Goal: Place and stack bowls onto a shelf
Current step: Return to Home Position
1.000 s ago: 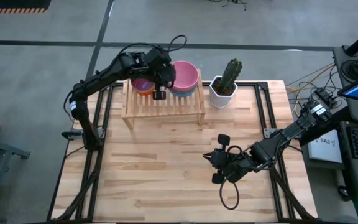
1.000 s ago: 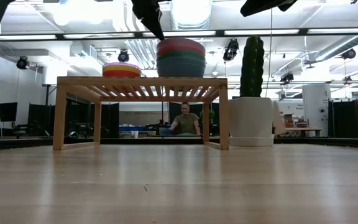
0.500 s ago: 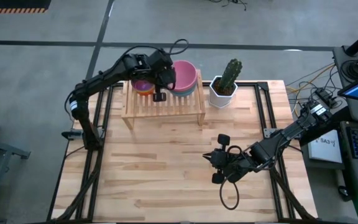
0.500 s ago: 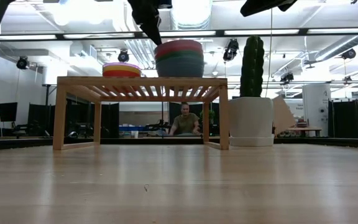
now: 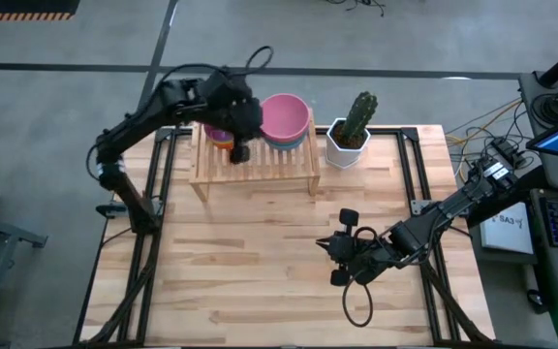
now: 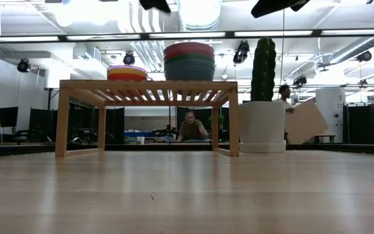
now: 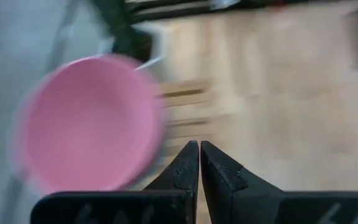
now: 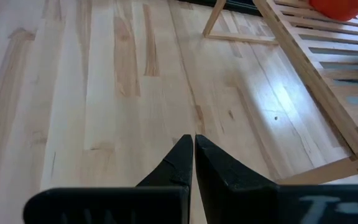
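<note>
- Two stacks on the shelf (image 5: 269, 167); pink bowl (image 5: 285, 116) tops the taller.
- Left claw (image 7: 199, 145), fingers together, above shelf.
- Right claw (image 8: 192, 138), fingers together, over tabletop (image 5: 240, 262) before shelf.

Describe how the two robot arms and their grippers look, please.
The left arm and the right arm are dark, slim and jointed. The left gripper and the right gripper each have two black pointed fingers on a black bar. A thin black cable loops beside the right arm's wrist.
</note>
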`<action>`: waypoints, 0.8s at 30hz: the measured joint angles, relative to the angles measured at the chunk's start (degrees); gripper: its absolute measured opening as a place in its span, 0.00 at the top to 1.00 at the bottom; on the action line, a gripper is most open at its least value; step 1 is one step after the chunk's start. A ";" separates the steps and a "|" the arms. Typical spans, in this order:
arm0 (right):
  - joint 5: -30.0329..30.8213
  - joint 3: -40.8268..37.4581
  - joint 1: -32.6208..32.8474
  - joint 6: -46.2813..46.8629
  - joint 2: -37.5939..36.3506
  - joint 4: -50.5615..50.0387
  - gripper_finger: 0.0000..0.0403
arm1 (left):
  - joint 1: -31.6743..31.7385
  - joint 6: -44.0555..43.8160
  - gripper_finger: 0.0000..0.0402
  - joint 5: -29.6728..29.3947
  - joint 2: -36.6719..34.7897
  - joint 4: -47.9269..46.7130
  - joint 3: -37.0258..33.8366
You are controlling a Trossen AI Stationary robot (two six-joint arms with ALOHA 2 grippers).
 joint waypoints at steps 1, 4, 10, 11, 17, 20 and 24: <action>0.17 -0.43 0.00 -0.50 -0.04 0.41 0.98 | -0.59 -1.00 1.00 3.18 -1.42 -0.12 -1.00; 3.12 -2.47 0.00 -1.80 -0.07 2.37 0.98 | -3.86 -2.97 1.00 7.38 -6.71 0.68 -6.11; 2.35 -7.79 -1.07 -6.28 -2.49 10.36 0.98 | -14.94 -8.96 1.00 7.48 -24.05 19.40 -31.12; 0.56 -9.24 -1.55 -8.16 -3.55 13.53 0.98 | -17.38 -10.10 1.00 6.79 -27.15 23.32 -36.09; -17.06 -21.36 -7.30 -20.83 -11.36 36.96 0.98 | -29.25 -12.87 1.00 -1.64 -43.15 44.64 -62.79; -21.69 -27.31 -11.17 -21.43 -17.09 41.39 0.98 | -31.51 -13.41 1.00 -1.95 -49.26 50.83 -72.11; -23.77 -33.92 -14.55 -18.87 -24.81 42.84 0.98 | -31.61 -16.52 1.00 -2.15 -56.04 54.81 -82.14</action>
